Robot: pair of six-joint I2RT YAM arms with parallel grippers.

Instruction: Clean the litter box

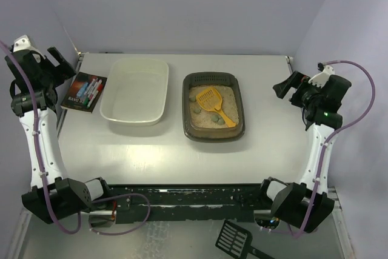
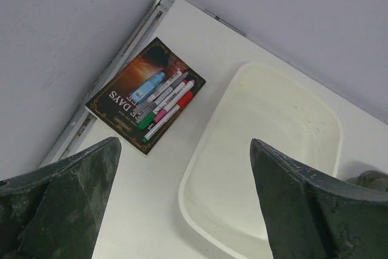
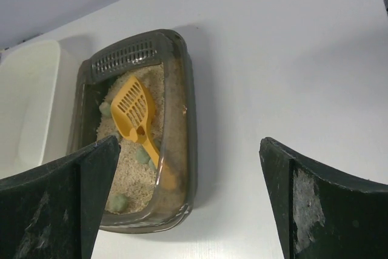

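Litter box [image 1: 212, 79] holds yellow scoop [image 1: 214, 105]; white tub [image 1: 133, 92] just left.

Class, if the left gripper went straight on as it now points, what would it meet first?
Probably the left gripper meets the rim of the white tub, or table just beside it; depth is unclear.

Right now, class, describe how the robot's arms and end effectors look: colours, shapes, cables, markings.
The left arm and right arm have white links, black joints and bases. A purple cable loops along each. The left end effector and right end effector carry dark, wedge-shaped, scuffed fingers. A green light shows on the right arm.
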